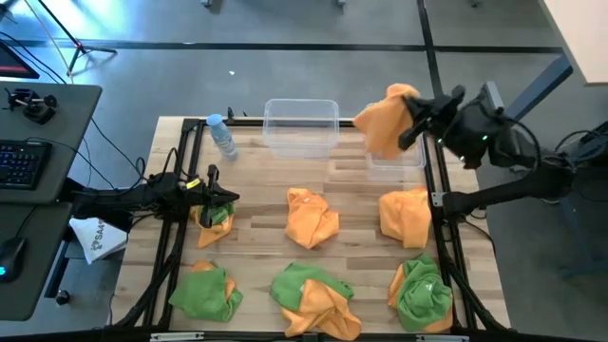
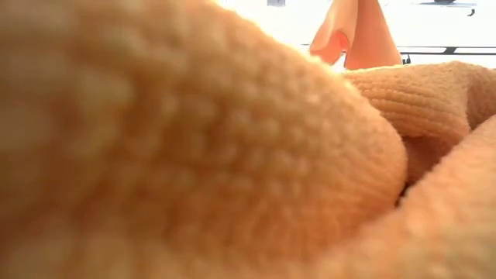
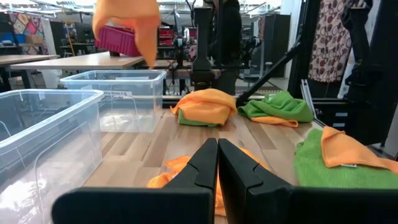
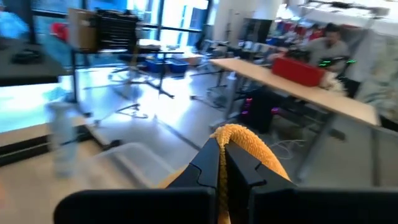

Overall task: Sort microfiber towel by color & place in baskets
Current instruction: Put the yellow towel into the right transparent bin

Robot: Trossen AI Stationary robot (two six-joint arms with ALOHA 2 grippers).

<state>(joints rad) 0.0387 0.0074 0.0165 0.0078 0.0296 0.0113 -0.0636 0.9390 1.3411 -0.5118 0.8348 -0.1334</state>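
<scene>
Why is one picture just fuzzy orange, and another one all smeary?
In the low view an orange towel sits right against the lens, too close to be sharp. The right wrist view is smeared by motion blur; only the right gripper, pinching a lifted orange towel, looks crisp. The high view is clear.

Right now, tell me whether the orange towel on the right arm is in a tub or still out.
Out. The orange towel hangs from the shut right gripper above the narrower tub, not inside it.

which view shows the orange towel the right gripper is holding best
The high view: the orange towel hangs from the shut right gripper above the narrower basket. The right wrist view shows only a fold, the left wrist view a distant part, the low view little.
</scene>
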